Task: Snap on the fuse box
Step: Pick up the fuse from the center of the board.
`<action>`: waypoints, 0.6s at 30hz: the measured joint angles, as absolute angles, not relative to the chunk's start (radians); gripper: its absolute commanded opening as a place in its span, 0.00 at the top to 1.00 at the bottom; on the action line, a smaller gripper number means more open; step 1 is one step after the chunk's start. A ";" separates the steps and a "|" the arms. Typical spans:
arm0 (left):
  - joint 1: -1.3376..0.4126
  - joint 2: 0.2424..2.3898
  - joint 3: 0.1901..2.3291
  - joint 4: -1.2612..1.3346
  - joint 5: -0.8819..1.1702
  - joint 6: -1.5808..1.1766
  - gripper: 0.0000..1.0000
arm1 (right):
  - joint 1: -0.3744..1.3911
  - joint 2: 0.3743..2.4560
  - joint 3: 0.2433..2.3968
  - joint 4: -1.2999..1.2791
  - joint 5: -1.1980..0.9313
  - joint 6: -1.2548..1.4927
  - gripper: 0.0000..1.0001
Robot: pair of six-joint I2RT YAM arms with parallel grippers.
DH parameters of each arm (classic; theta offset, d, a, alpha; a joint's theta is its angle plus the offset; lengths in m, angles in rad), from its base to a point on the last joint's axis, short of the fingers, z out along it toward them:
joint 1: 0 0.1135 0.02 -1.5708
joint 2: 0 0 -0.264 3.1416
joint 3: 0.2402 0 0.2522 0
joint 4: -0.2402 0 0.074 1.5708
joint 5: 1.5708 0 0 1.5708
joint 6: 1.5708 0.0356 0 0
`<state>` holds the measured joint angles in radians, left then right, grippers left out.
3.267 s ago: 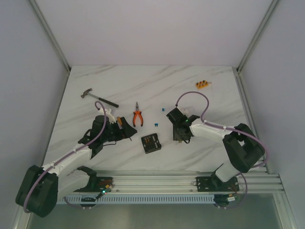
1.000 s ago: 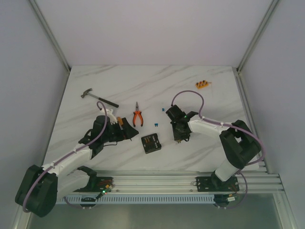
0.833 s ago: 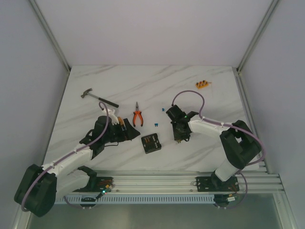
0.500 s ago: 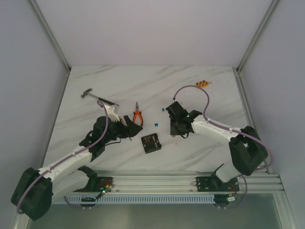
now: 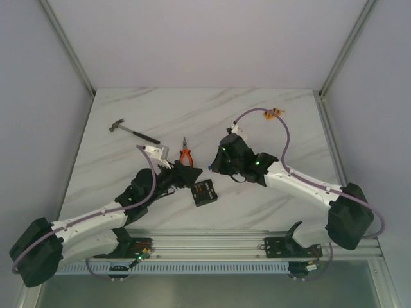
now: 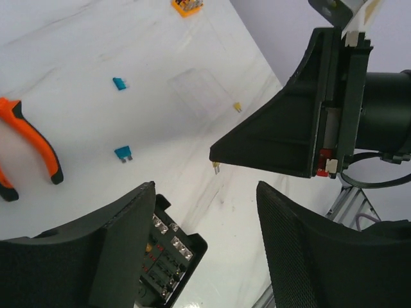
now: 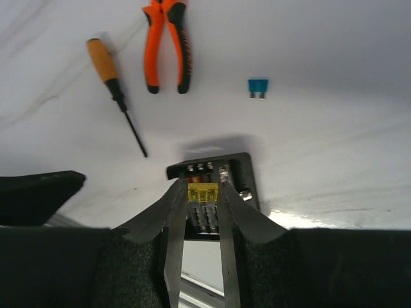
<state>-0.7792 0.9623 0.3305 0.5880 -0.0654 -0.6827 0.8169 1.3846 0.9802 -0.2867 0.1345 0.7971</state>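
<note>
Fuse box (image 7: 239,168) sits a little in front of my right claw (image 7: 203,199), which pinches 1 yellow fuse (image 7: 201,190), seemingly for seating there; my left claw (image 6: 205,189) hangs released just beside it, probably to take over the fuse.

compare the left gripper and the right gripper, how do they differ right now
The left gripper is open with nothing between its fingers, while the right gripper is shut on a small yellow fuse. In the left gripper's wrist view the fuse box sits at the lower edge, partly behind one finger. In the right gripper's view it lies directly behind the fingertips. Both are black and close to the fuse box.
</note>
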 measured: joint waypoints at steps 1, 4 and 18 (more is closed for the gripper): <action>-0.796 0.968 0.331 0.606 -0.084 -0.673 0.32 | 0.823 1.378 0.980 -0.279 0.134 0.808 0.77; -0.832 0.996 0.331 0.646 -0.126 -0.648 0.37 | 0.836 1.356 0.980 -0.255 0.135 0.834 0.77; -0.884 1.120 0.354 0.717 -0.166 -0.615 0.56 | 0.854 1.310 0.978 -0.181 0.131 0.890 0.76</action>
<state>-0.8841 1.1198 0.3542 0.7174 -0.1658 -0.6151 0.8543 1.3102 0.9775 -0.1806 0.1307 0.8898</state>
